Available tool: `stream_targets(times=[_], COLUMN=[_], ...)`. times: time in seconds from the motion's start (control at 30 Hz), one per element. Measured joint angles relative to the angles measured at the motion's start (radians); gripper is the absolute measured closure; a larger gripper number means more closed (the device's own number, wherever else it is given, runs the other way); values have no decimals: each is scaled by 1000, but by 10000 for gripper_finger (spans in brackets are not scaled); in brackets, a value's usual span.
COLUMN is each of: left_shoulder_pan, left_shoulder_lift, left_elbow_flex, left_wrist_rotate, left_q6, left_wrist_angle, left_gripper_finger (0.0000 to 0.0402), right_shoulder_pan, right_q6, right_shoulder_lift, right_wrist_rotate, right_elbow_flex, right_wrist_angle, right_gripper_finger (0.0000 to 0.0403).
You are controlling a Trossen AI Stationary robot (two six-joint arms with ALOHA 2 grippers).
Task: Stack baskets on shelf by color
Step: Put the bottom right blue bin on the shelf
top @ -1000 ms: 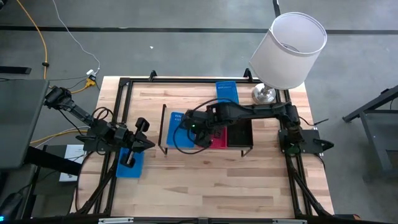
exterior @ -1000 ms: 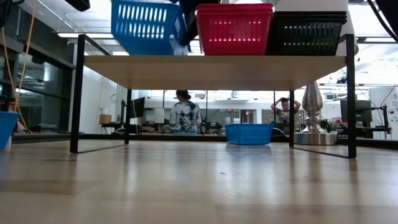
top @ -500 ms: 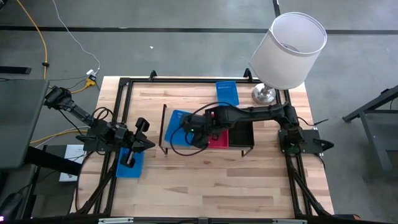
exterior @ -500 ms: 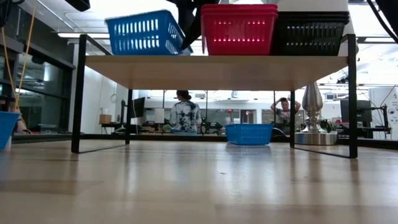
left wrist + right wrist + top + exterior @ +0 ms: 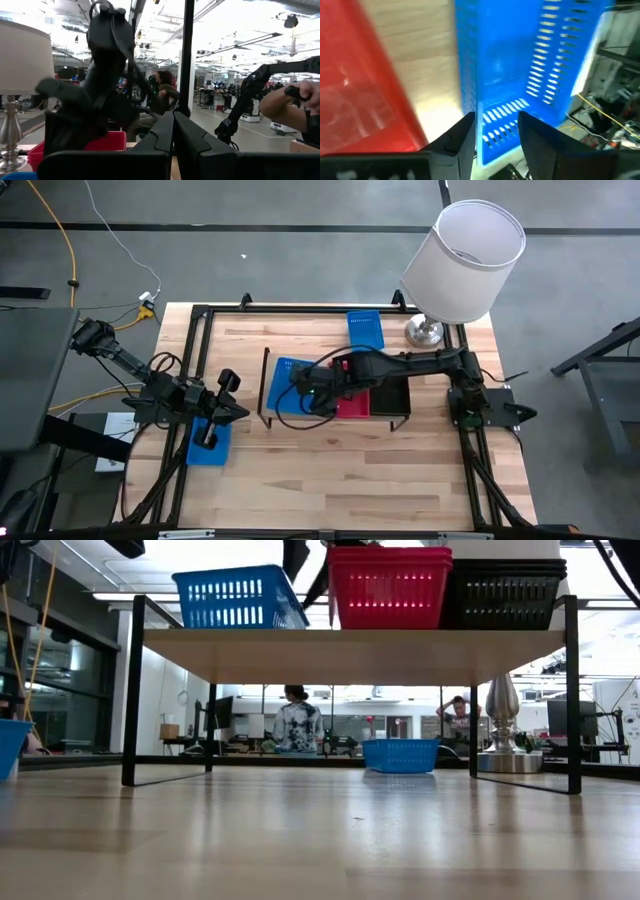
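Note:
The shelf (image 5: 350, 642) stands mid-table. On its top, from the left end, are a blue basket (image 5: 240, 598), a red stack (image 5: 385, 585) and a black stack (image 5: 500, 590). My right gripper (image 5: 496, 117) is open at the blue basket (image 5: 520, 75), one finger on either side of its wall nearest the red stack. A second blue basket (image 5: 365, 330) lies on the table behind the shelf. A third (image 5: 210, 448) lies near the table's left edge, and my left gripper (image 5: 207, 436) hangs shut over it.
A lamp with a white shade (image 5: 465, 260) stands at the table's far right corner, its metal base (image 5: 503, 755) beside the shelf's right legs. People sit and stand in the room beyond the table. Bare wood runs along the near side.
My right gripper has brought the blue basket down onto the left end of the shelf's top and let go. The basket hung high, then tilted with one end up, and now sits level on the wood beside the red stack.

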Motion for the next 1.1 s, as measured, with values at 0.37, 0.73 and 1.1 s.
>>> stream_targets(times=[0.37,0.73,1.1], left_shoulder_pan=[0,1,1], left_shoulder_lift=[0,1,1], left_elbow_flex=[0,0,0], left_wrist_rotate=[-18,-122,-158], left_q6=[27,77,79], left_wrist_angle=[-11,-30,-32], left_gripper_finger=[399,399,399], right_shoulder_pan=[0,20,80], right_q6=[225,853,1149], right_shoulder_lift=[-35,-176,-521], right_wrist_rotate=[-96,-100,-124], right_elbow_flex=[254,206,-281], right_wrist_angle=[-110,-489,-384], right_gripper_finger=[274,393,402])
